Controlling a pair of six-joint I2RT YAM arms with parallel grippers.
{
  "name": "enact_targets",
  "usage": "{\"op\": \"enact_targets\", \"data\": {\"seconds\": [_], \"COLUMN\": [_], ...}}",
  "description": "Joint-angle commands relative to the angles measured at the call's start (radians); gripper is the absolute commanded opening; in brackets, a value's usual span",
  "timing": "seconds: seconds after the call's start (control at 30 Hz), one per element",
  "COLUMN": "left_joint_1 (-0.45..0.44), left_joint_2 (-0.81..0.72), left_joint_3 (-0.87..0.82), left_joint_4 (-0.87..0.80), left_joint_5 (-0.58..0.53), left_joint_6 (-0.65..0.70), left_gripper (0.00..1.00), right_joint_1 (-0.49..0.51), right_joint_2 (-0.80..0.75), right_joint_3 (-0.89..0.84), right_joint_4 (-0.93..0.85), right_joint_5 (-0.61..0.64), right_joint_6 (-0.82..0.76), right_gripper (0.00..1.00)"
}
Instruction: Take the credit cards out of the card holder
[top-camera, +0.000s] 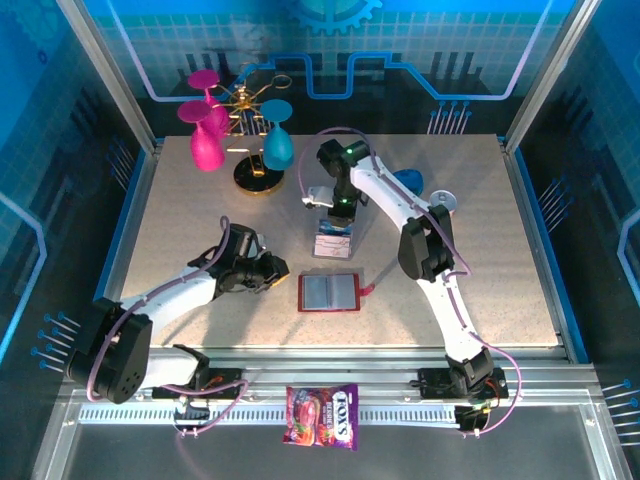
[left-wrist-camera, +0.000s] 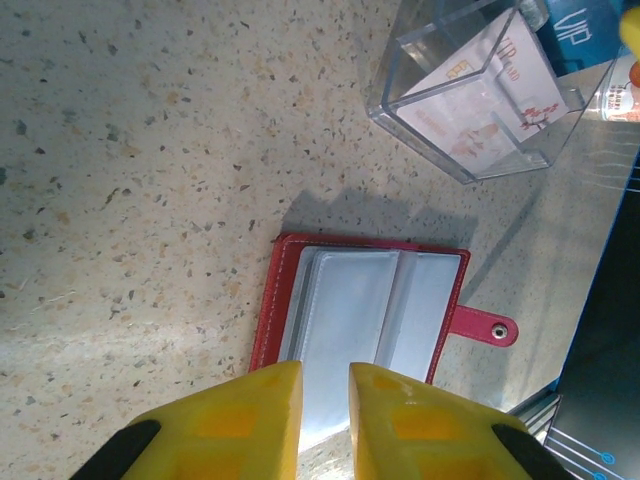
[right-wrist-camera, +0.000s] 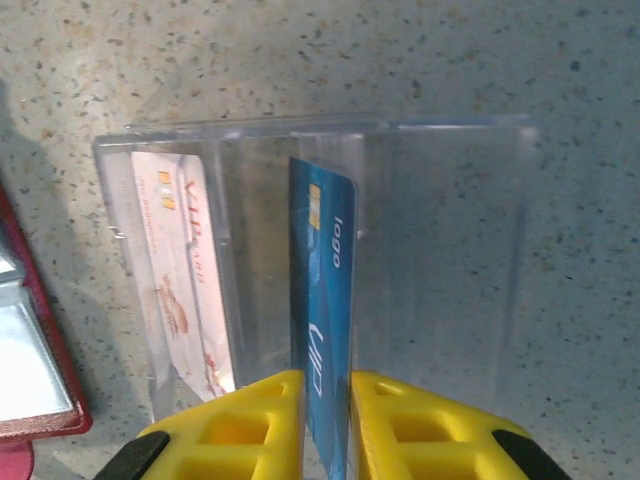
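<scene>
My right pincer (right-wrist-camera: 326, 400) hangs just beyond the card holder (top-camera: 328, 292), which lies open mid-table, red, its pockets seemingly empty, so I judge the job nearly done. In the clear box (right-wrist-camera: 440, 250) stand a pale card (right-wrist-camera: 175, 260) and the blue card (right-wrist-camera: 322, 260). The blue one sits between barely parted fingers; gripped or freed, I cannot tell. My left pincer (left-wrist-camera: 325, 390), slightly open and empty, hovers just short of the holder's edge.

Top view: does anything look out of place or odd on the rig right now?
Yes: the Fox's candy bag lies off the tabletop, on the near rail by the arms' mounts. Otherwise the red card holder lies open and flat, and the blue card stands on edge in the clear box.
</scene>
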Motion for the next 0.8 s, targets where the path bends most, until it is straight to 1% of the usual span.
{"op": "enact_targets", "data": {"seconds": [0.0,0.43,0.77], "left_joint_1": [0.011,0.011,0.011], "left_joint_2": [0.009,0.005,0.009], "left_joint_3": [0.011,0.009,0.000], "left_joint_4": [-0.003,0.002,0.014], "left_joint_5": [0.030,0.035,0.041], "left_joint_6": [0.018,0.009,0.001], "left_gripper": [0.21,0.21,0.21], "right_joint_1": [-0.008,-0.008,0.001], "right_joint_2": [-0.068,-0.077,-0.060], "right_joint_3": [-0.019,-0.095,-0.132], "right_joint_4": [0.033,0.148,0.163], "right_joint_5": [0.019,0.009,-0.004], "right_joint_6": [0.024,0.057,0.058], "right_gripper": [0.21,0.20,0.21]}}
